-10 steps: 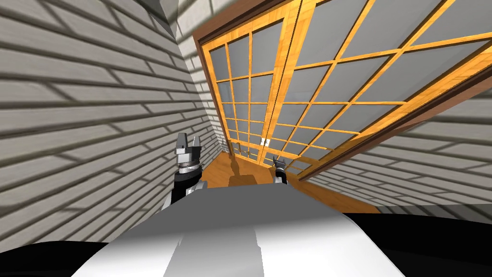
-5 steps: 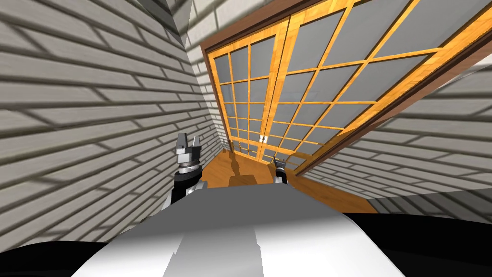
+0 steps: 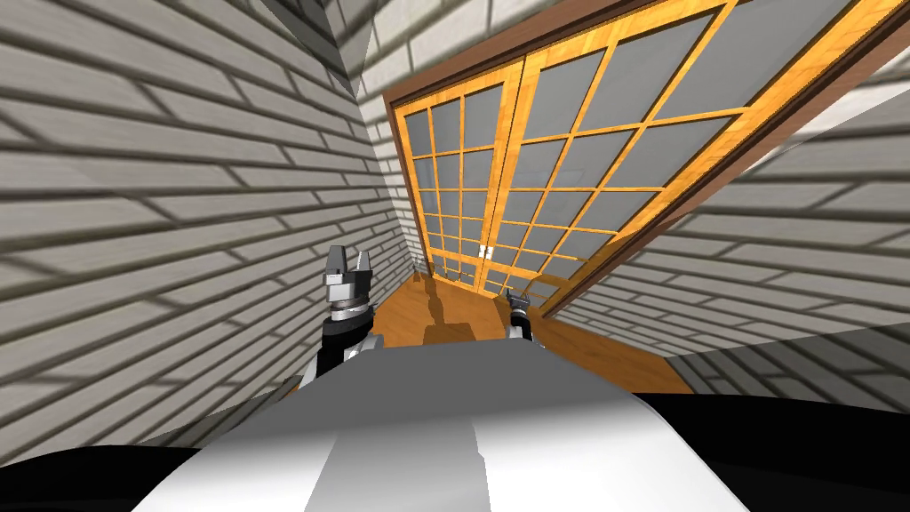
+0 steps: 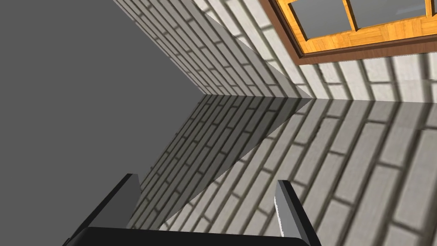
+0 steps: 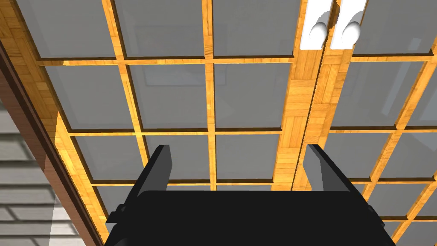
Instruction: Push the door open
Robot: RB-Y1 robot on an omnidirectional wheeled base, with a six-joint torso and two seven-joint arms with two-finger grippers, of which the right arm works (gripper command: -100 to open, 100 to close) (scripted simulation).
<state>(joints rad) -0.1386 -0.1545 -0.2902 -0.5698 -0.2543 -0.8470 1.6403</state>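
The right gripper (image 5: 239, 147) is held spread before the closed door (image 5: 298, 128).
A pane (image 5: 170, 96), not wood, could be struck; handles (image 3: 484, 252) lie at one o'clock. The left gripper (image 4: 208, 179) is likewise spread.

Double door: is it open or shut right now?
Shut: both leaves lie flush in the brown frame, meeting at the centre seam, white handles side by side.

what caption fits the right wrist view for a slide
Open right gripper faces the wooden grid door near its white handles.
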